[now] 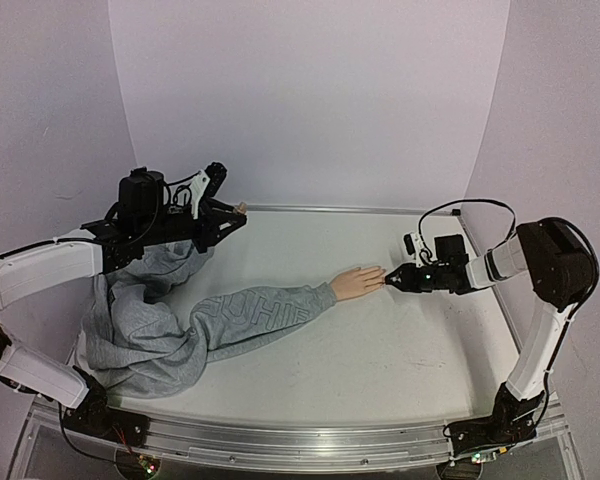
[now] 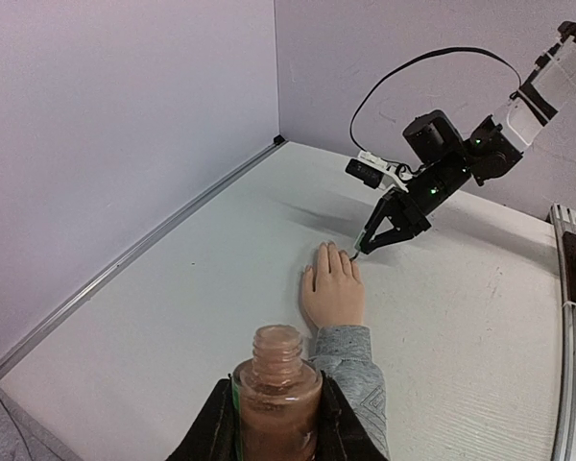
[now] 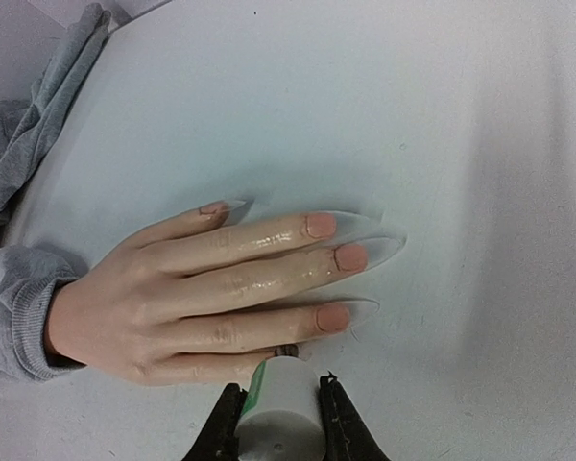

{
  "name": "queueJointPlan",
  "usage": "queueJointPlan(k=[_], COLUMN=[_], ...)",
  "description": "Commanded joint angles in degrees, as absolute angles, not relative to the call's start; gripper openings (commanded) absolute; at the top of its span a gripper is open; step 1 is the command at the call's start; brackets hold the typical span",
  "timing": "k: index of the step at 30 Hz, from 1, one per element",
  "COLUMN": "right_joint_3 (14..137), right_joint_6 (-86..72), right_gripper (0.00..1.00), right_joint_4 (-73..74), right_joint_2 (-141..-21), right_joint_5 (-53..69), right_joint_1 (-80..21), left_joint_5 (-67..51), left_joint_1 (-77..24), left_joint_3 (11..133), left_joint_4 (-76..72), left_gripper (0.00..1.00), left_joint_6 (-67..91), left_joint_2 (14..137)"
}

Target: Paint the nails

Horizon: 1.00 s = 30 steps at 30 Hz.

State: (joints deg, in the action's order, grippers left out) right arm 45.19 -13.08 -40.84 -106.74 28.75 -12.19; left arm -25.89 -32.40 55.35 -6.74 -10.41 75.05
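— Is any writing showing?
— Pale letters (image 1: 242,310) are running along the grey sleeve (image 1: 280,300), too blurred to read.
— Where are the nails (image 3: 333,255)?
— Tipping the hand (image 3: 173,298) lying flat on the table (image 1: 400,350). The lowest fingertip is hiding behind the white cap (image 3: 280,408) that the right gripper (image 3: 280,432) is pinching. The left gripper (image 2: 276,423) is clamping a brown bottle (image 2: 276,384), its base cut off.

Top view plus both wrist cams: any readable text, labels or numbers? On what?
sweatshirt sleeve: large outlined letters run along it, upside down in the top view, too blurred to quote.
polish bottle: no label showing.
white brush cap: a green strip, no print visible.
Nothing else carries readable text.
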Motion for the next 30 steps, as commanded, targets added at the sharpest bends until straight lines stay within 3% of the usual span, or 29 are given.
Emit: queueJointPlan(k=[1, 30], right_joint_3=[47.46, 41.12], right_joint_6=[-12.57, -12.09], right_gripper=[0.00, 0.00], right_joint_4=[-40.34, -45.66], right_joint_2=[-107.45, -101.03], right_joint_5=[28.07, 28.92], right_joint_1=[-12.53, -12.57], left_joint_5=[-26.65, -26.71], left_joint_1=[-32.09, -32.09], left_joint_3=[56.25, 56.22], left_joint_4=[-10.20, -10.20], left_gripper=[0.00, 0.00], left_joint_6=[-10.11, -10.11], left_joint_2=[73.50, 73.34])
